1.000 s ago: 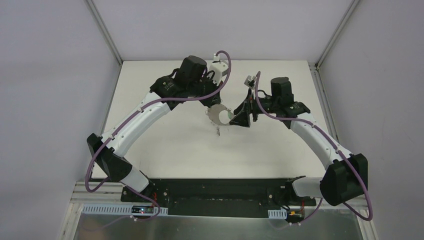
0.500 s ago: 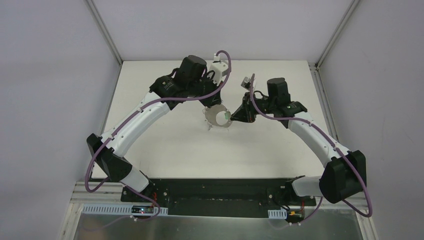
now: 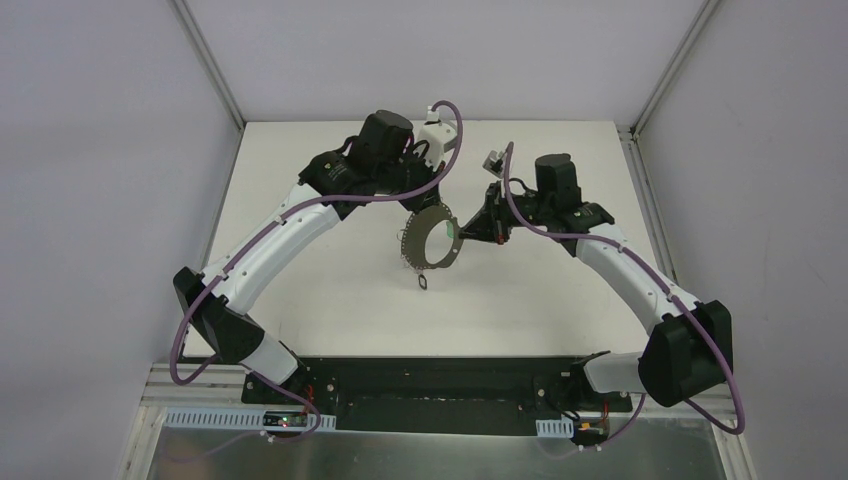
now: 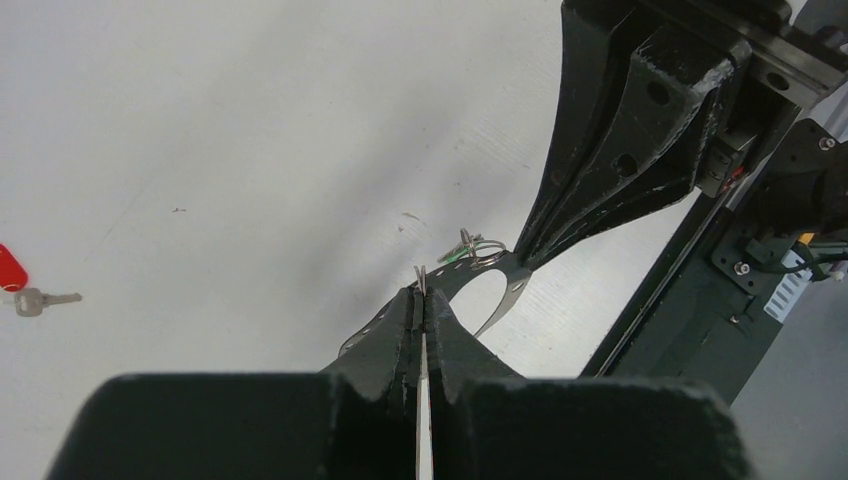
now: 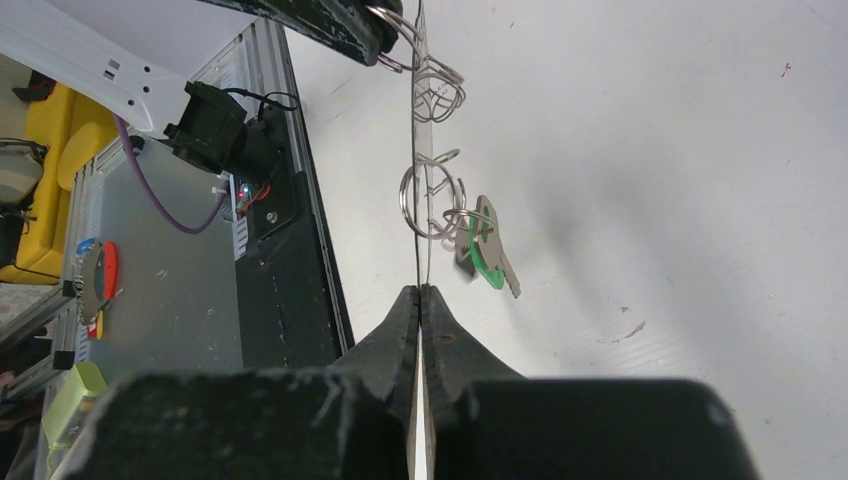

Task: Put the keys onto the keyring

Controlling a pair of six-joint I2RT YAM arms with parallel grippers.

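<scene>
I am holding the keyring [image 4: 514, 284] up off the desk [image 4: 250, 120] with both arms at once. The left gripper [image 4: 422, 300] is pinched tight on the keyring's rim on its far-left side. The right gripper [image 5: 420, 295] is clamped just as narrowly on the opposite edge of the keyring, so the hoop is hanging between them, seen edge-on from either wrist.

The green key [image 5: 487, 258] is hanging from a small wire loop [image 5: 430, 195] on the keyring, just beside the spot where the right gripper is biting, so I am counting that one as done. Below the near edge of the keyring in the overhead view, a small dark piece [image 3: 422, 281] is dangling (probably the black key, though it is too small for me to be sure), and I am treating it as likely on as well.

The red key [image 4: 10, 270] is lying flat on the desk, well apart from the keyring, off to the left gripper's side. That is what remains, as far as I am judging: one gripper is going to have to release the keyring, fetch the red key, and work it onto a free loop while the other is keeping the keyring steady.
</scene>
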